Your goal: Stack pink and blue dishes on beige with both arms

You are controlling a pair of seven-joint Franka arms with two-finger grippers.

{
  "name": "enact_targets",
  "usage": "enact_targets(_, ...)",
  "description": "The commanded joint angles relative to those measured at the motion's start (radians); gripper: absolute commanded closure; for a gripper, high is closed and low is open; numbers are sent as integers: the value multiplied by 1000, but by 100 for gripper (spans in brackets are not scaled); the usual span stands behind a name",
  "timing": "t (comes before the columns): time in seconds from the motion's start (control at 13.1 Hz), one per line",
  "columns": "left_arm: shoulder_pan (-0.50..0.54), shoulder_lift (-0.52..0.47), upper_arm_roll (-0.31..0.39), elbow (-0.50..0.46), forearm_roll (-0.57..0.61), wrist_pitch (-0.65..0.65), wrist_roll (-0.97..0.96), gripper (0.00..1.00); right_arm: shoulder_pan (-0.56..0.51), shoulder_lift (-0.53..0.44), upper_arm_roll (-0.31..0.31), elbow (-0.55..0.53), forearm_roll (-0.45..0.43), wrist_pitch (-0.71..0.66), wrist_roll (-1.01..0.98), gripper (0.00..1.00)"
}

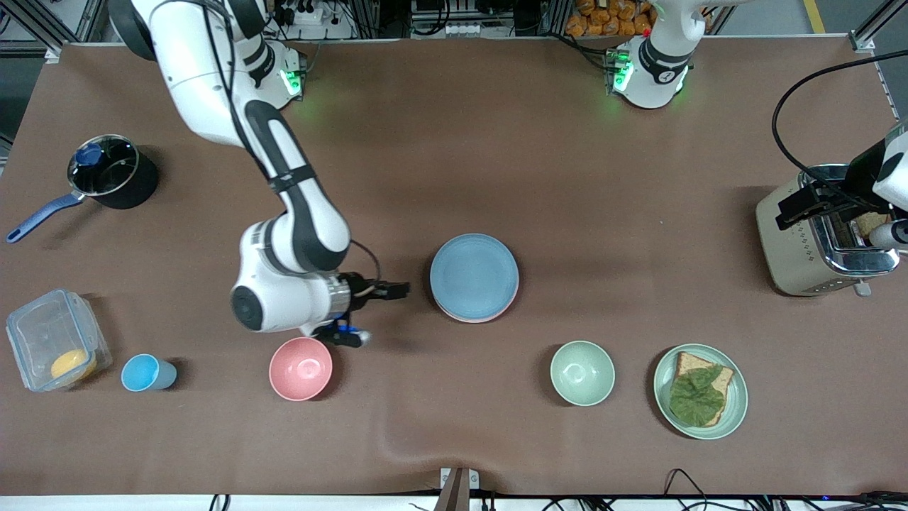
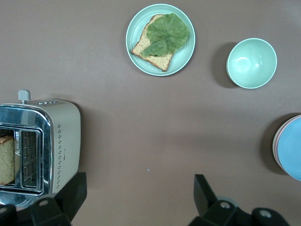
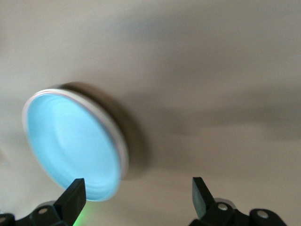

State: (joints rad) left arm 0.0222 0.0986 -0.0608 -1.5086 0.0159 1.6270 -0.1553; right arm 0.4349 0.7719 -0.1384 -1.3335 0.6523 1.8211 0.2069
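Note:
The light blue plate [image 1: 474,275] lies mid-table on top of the pink plate [image 1: 471,319], of which only a thin rim shows. No beige plate shows in any view. My right gripper [image 1: 399,290] is open, low beside the stack toward the right arm's end, and points at it. The right wrist view has the blue plate [image 3: 70,146] just ahead of the open, empty gripper [image 3: 138,197]. My left gripper [image 1: 816,202] hangs open and empty over the toaster. The left wrist view shows that gripper [image 2: 138,197] over bare table, with the stack [image 2: 292,148] at the frame's edge.
A toaster [image 1: 816,248] holding bread stands at the left arm's end. Nearer the camera lie a green plate with toast and a leaf [image 1: 734,408], a green bowl [image 1: 582,372], a pink bowl [image 1: 301,368], a blue cup [image 1: 145,373] and a clear container [image 1: 53,341]. A black pot [image 1: 113,170] sits farther back.

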Motion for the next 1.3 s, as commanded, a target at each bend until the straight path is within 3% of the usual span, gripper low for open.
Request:
enact_targets(0.0, -5, -28, 7, -16, -22, -13, 23, 0, -19, -80, -58, -15, -97, -121, 0, 0)
enact_targets(0.31, -14, -26, 6, -8, -10, -19, 33, 0, -68, -150, -162, -21, -206, -235, -99, 0)
enact_targets(0.54, -19, -26, 4, 13, -10, -50, 33, 0, -103, -222, -179, -36, -392, -240, -127, 0)
enact_targets(0.69, -10, -40, -25, 10, -10, -71, 34, 0, -175, -296, -129, -61, -457, -241, -127, 0)
enact_targets(0.92, -10, -63, -36, -1, -10, -88, 25, 0, -377, -431, 73, -110, -598, -243, -126, 0)
enact_targets(0.99, -7, -66, -39, -2, -11, -91, 32, 0, -412, -480, 101, -137, -614, -244, -126, 0)
enact_targets(1.22, -7, -63, -39, 11, -19, -107, 31, 0, -447, -623, 103, -196, -629, -253, -124, 0)
